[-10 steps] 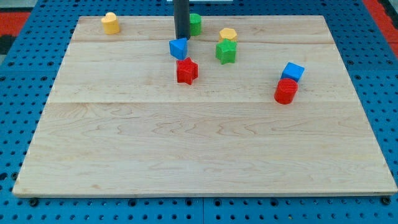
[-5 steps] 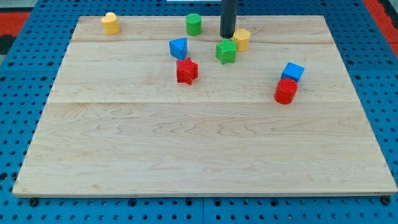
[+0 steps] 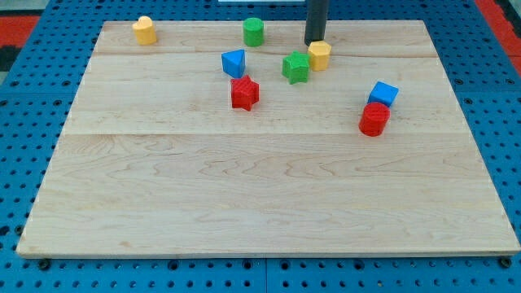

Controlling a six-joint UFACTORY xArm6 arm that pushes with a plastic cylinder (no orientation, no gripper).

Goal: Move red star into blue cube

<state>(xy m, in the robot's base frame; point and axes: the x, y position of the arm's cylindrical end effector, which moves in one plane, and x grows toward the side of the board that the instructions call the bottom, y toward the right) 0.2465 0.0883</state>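
Meanwhile, my tip [image 3: 315,43] stood at the far side of the surface [image 3: 260,195], just behind a yellow block [image 3: 319,55] (no end effector fitted), well right of the red star [image 3: 244,94]; the blue cube [image 3: 383,94] sat farther right.

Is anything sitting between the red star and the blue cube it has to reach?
Nothing visible blocks the line from the red star to the blue cube at the view's right. The red cylinder touches the cube's lower side, just below that line. My tip is beside the yellow block.
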